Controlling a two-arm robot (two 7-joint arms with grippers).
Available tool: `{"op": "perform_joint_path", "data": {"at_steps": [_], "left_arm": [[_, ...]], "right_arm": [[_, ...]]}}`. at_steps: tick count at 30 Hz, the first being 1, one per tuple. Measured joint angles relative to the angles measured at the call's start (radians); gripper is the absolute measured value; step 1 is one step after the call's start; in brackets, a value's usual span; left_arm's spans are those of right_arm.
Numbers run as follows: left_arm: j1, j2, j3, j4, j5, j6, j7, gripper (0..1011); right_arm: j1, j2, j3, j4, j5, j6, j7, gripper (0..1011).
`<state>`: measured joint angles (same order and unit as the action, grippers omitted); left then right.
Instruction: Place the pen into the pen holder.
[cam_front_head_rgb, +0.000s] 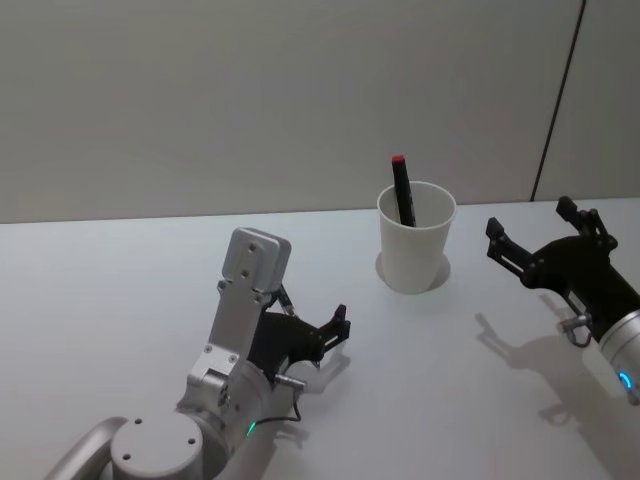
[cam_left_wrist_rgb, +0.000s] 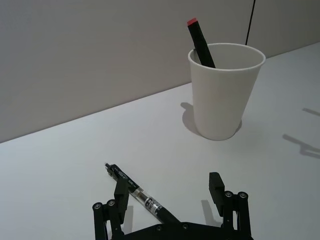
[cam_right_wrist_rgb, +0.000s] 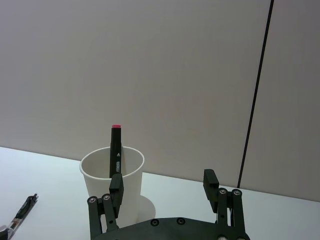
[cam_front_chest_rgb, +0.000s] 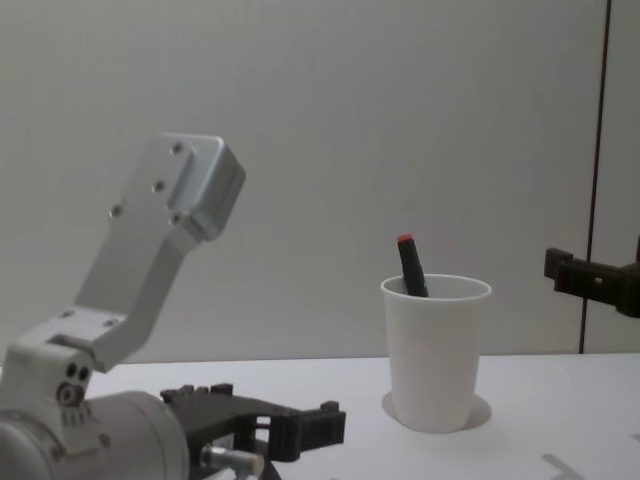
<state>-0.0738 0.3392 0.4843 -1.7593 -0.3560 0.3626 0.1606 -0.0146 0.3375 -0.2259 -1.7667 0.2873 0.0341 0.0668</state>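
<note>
Left gripper (cam_left_wrist_rgb: 169, 186) released, low over counter (cam_left_wrist_rgb: 60, 175); pen (cam_left_wrist_rgb: 136, 192) lies flat, skewed, near one jaw, short of cup (cam_left_wrist_rgb: 225, 95). Centre jaws across barrel before clenching. Right gripper (cam_front_head_rgb: 528, 216) released, hovering beside cup.

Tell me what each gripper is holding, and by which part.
Nothing is held. The left gripper is open with the pen lying on the table between its fingers; the right gripper is open and empty.
</note>
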Motion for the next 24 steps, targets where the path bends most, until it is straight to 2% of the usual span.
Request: {"op": "perform_joint_path", "data": {"at_steps": [11, 24], "left_arm": [[-0.012, -0.035, 0.002, 0.032, -0.003, 0.038, 0.027, 1001], [-0.028, -0.072, 0.003, 0.060, 0.014, 0.080, 0.061, 1001]], "right_arm": [[0.000, 0.000, 0.000, 0.000, 0.000, 0.000, 0.000, 1001], [0.000, 0.000, 0.000, 0.000, 0.000, 0.000, 0.000, 1001]]}}
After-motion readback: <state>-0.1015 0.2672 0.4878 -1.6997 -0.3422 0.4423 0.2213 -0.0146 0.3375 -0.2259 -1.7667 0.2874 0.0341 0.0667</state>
